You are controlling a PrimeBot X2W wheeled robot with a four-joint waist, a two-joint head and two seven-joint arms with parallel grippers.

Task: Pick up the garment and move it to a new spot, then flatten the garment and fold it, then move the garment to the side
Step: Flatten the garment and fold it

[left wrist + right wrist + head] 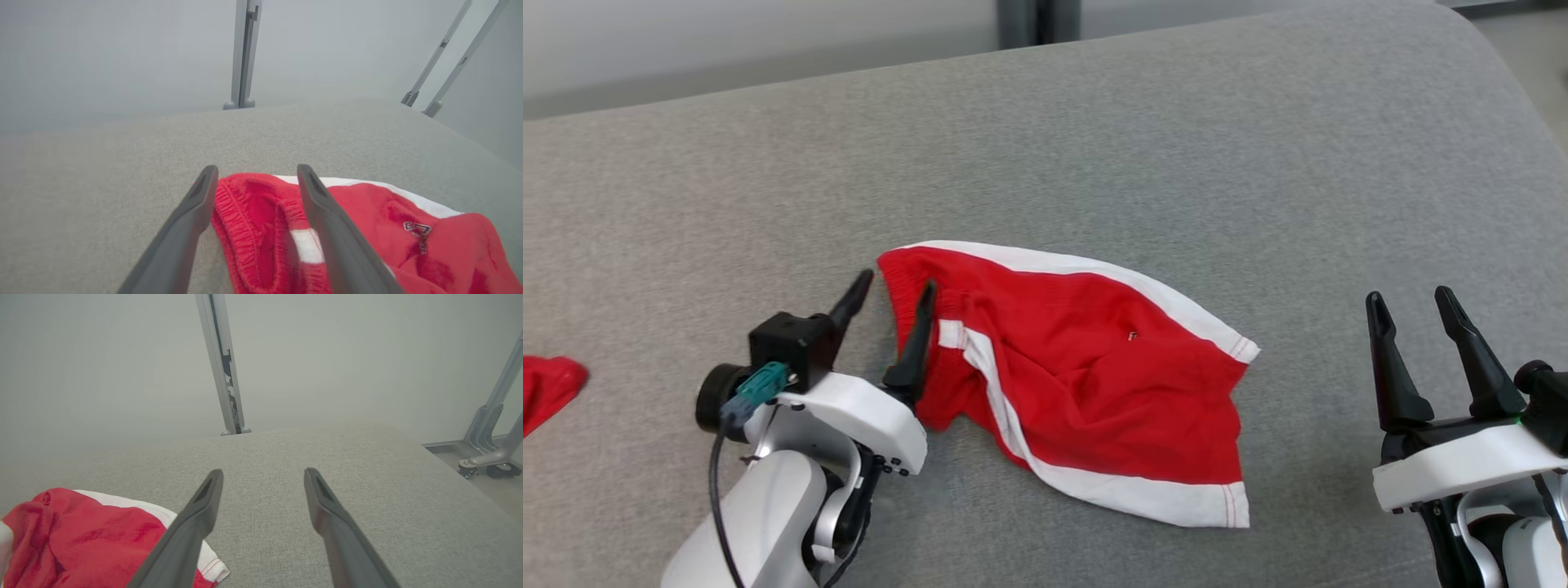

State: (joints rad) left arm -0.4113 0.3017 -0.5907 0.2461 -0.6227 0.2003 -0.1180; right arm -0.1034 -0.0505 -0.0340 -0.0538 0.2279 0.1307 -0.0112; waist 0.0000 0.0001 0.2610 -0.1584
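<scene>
The garment (1086, 376), red shorts with white trim, lies rumpled in the middle of the grey cushioned surface (1094, 147). My left gripper (894, 298) is open at the garment's left end, its fingers straddling the elastic waistband (245, 212) without pinching it. In the left wrist view the left gripper (255, 171) has the waistband lying loose between its two fingers. My right gripper (1413, 302) stands open at the lower right, well clear of the cloth. In the right wrist view the right gripper (263, 473) has bare grey fabric between its fingers, with the garment (90, 535) at the lower left.
Another red piece of cloth (547, 388) pokes in at the left edge. The grey surface rounds off at its far right corner (1494, 57). Beyond the far edge stand a grey post (244, 53) and metal legs with casters (490, 453) on the floor.
</scene>
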